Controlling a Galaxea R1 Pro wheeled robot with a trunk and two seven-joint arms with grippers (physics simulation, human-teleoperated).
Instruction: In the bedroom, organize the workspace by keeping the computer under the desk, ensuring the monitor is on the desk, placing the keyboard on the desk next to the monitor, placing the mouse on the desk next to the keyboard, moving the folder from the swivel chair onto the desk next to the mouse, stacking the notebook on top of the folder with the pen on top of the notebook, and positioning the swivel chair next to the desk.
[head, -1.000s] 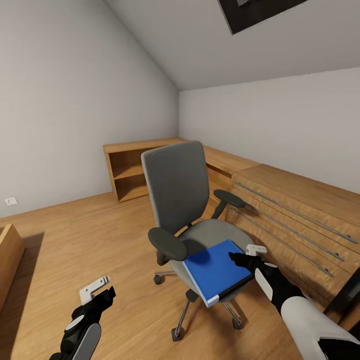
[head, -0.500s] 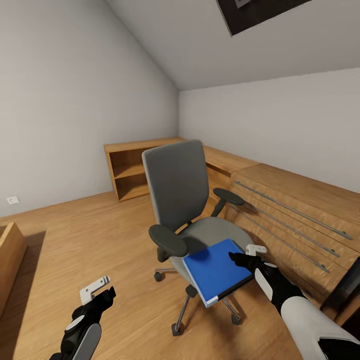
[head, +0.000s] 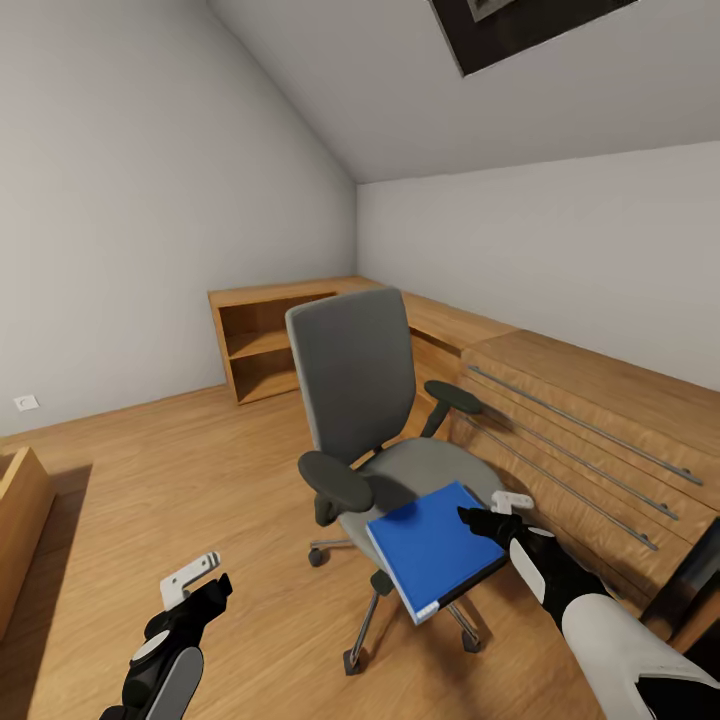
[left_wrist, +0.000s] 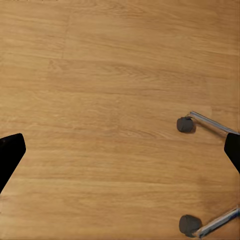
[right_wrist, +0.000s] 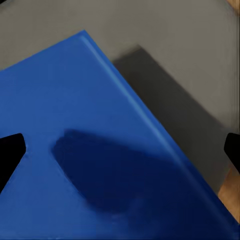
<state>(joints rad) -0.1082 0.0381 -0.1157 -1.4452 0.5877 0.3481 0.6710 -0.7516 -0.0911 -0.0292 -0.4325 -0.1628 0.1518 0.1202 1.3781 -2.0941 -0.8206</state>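
Folder (head: 432, 546) lies on the swivel chair (head: 372, 400) seat, overhanging its front edge, tilted. Right gripper (head: 492, 513) at the folder's right edge, fingers spread wide over it, not gripping. Left gripper (head: 197, 577) low over the wood floor (head: 180, 480), fingers wide, empty.

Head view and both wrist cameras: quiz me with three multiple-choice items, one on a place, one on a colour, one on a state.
1. Where does the flat bright-blue folder lie?
A. on the grey swivel chair's seat
B. on the wood floor
C. on the light-wood drawer chest

2. What colour are the chair's armrests?
A. white
B. black
C. blue

3. How is the left gripper?
A. shut on the folder
B. shut on a caster
C. open over bare floor

Answers: 1 A, the folder rests on the seat's front. 2 B, both pads are black. 3 C, the left wrist view shows its fingertips wide apart.
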